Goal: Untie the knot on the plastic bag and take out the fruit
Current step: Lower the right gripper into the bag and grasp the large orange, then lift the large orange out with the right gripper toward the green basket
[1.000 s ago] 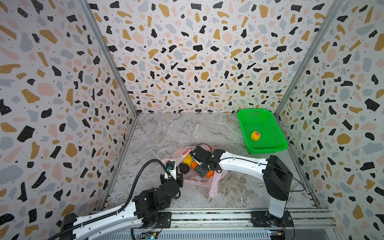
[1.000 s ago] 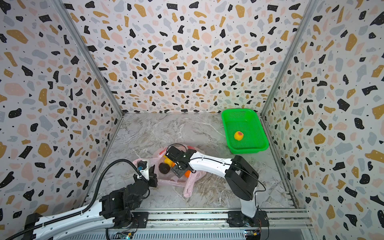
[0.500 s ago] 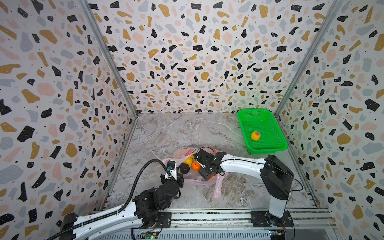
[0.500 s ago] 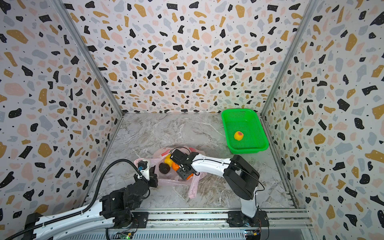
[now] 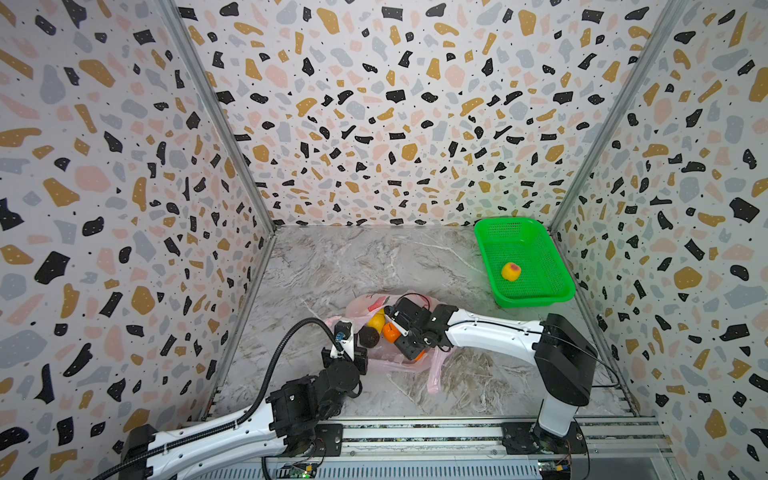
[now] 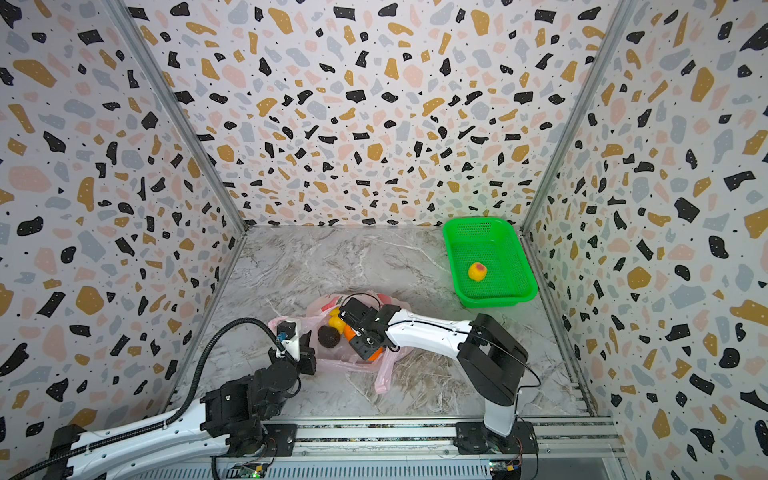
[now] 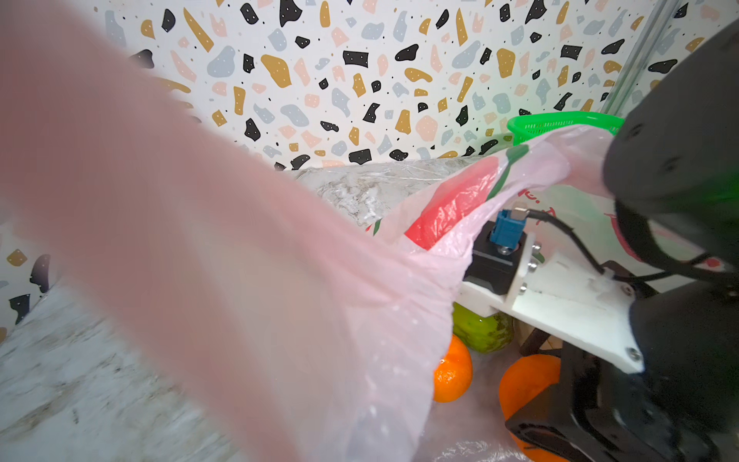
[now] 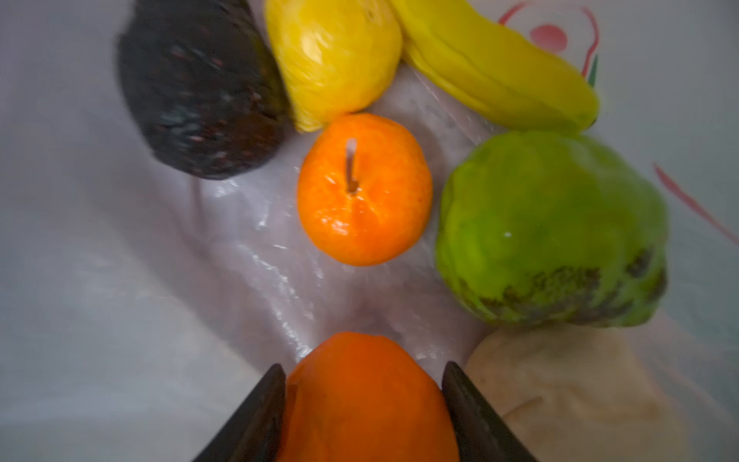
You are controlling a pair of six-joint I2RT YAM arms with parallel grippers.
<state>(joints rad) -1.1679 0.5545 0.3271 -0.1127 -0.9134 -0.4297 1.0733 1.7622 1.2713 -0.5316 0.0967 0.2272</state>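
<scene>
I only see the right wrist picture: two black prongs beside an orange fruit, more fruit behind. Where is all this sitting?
Observer: The right gripper and its tangerine are inside the plastic bag, lying open on the marble table.
Operator: Is any fruit out already?
Observer: Yes, one peach lies in the green basket at the table's far right corner.
Operator: And the other arm?
Observer: The left gripper is shut on the bag's near rim, holding it raised.

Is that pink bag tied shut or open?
Open. The plastic bag gapes wide: fruit lie uncovered inside, and the right hand grips a tangerine there.
</scene>
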